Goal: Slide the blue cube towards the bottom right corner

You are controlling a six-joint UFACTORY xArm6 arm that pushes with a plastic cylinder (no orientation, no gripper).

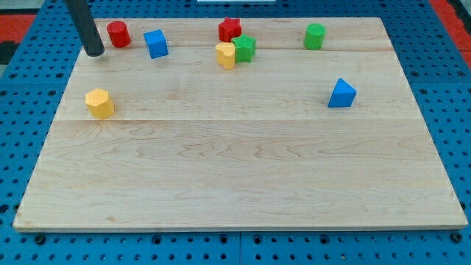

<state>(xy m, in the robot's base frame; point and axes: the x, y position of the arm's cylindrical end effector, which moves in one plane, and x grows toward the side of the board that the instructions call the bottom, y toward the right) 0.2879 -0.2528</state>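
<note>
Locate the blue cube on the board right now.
The blue cube sits near the view's top left, just right of the red cylinder; my tip is left of both.

board (243, 169): pale wood, smooth, matt | blue cube (156, 43): matt plastic look | base (22, 110): blue perforated panel

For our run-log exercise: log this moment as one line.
my tip: left of red cylinder | blue cube: top left, untouched | wooden board

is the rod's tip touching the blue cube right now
Apart. The camera view shows my tip at the view's left of the red cylinder, which stands between it and the blue cube.
</note>
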